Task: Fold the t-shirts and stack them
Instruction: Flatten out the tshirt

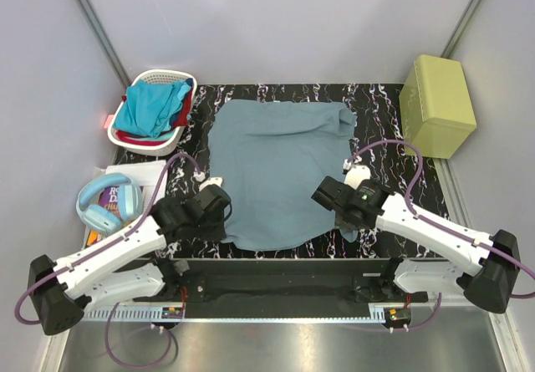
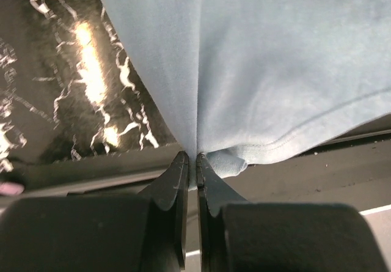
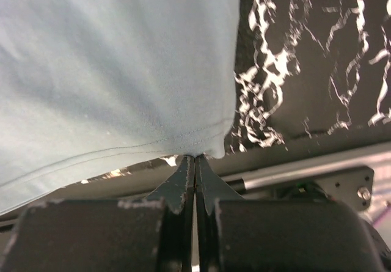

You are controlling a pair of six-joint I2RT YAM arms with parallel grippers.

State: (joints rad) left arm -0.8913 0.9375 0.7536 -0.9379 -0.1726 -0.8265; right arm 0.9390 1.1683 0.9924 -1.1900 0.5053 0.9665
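The grey-blue t-shirt (image 1: 276,167) lies spread on the black marbled table (image 1: 380,113). My left gripper (image 1: 226,207) is shut on the shirt's near left hem corner, which shows pinched between the jaws in the left wrist view (image 2: 190,159). My right gripper (image 1: 328,195) is shut on the near right hem corner, seen in the right wrist view (image 3: 195,158). The shirt fills most of both wrist views (image 2: 275,70) (image 3: 110,70). The turquoise t-shirt (image 1: 150,109) and the red t-shirt (image 1: 188,98) lie bundled in the white laundry basket (image 1: 138,144) at the far left.
A yellow-green box (image 1: 436,104) stands at the far right corner. Blue headphones (image 1: 107,205) lie on books and papers left of the table. The table's front edge and a metal rail (image 3: 305,174) run just below both grippers.
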